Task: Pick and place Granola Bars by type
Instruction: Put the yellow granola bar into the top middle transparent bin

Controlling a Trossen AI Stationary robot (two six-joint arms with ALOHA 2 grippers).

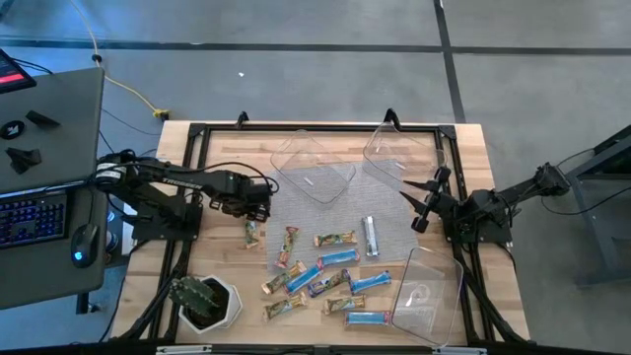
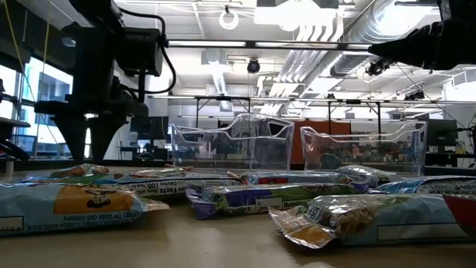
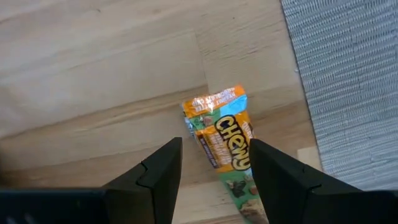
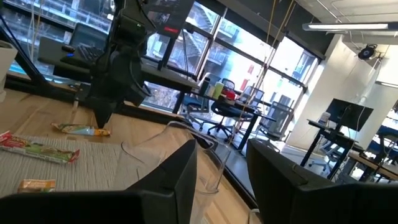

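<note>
Below left pincer (image 3: 214, 165), orange-green Chewy bar (image 3: 225, 144)

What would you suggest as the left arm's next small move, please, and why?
Probably lower the left pincer straight down and close. Its fingers are open, hovering above the Chewy bar, which lies alone on bare wood beside the grey mat. The right pincer waits.

Bare wood around the lone bar (image 3: 222, 140) under the left gripper (image 3: 214, 171); mat edge (image 3: 311, 112) just beside.
</note>
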